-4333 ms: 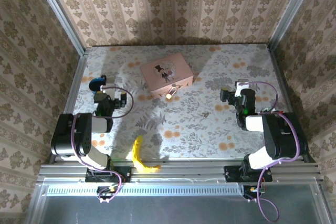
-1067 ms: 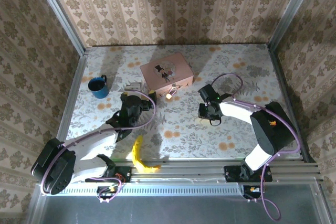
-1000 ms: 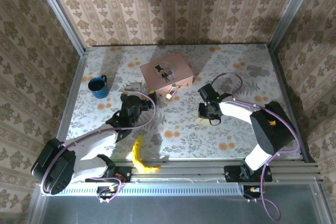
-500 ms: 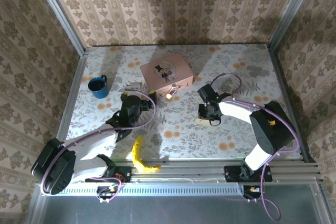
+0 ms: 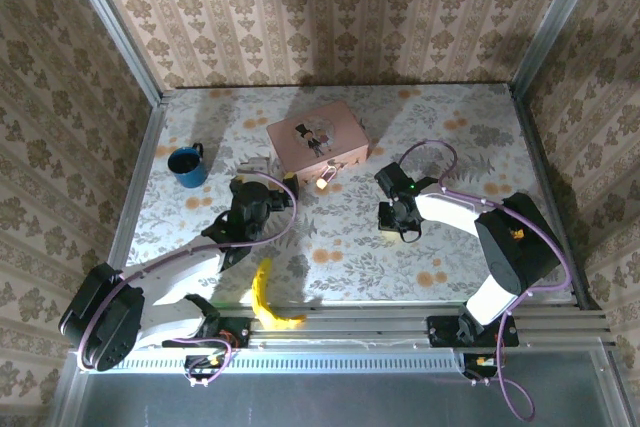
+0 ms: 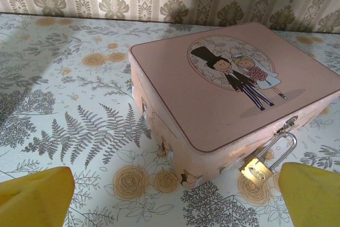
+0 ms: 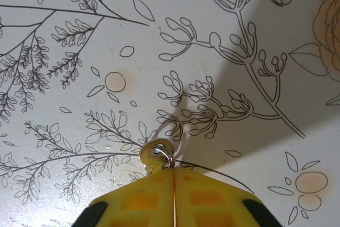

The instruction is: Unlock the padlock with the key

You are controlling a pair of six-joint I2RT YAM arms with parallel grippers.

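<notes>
Beyond the banana [image 5: 268,297] at the near edge of the tabletop [image 5: 470,127], the right gripper [image 7: 172,184], held low, is pinched closed on the key [image 7: 156,155], the left gripper [image 6: 172,190] gapes wide and empty, and the padlock [image 6: 256,169] hangs from the front of the pink box [image 6: 212,99] nearer the far edge.

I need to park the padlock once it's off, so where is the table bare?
Free: the table's far right, between the box and the right wall, and the near middle between banana and right arm. Crowded: before the box, around the padlock, left tool and right tool holding the key.
</notes>
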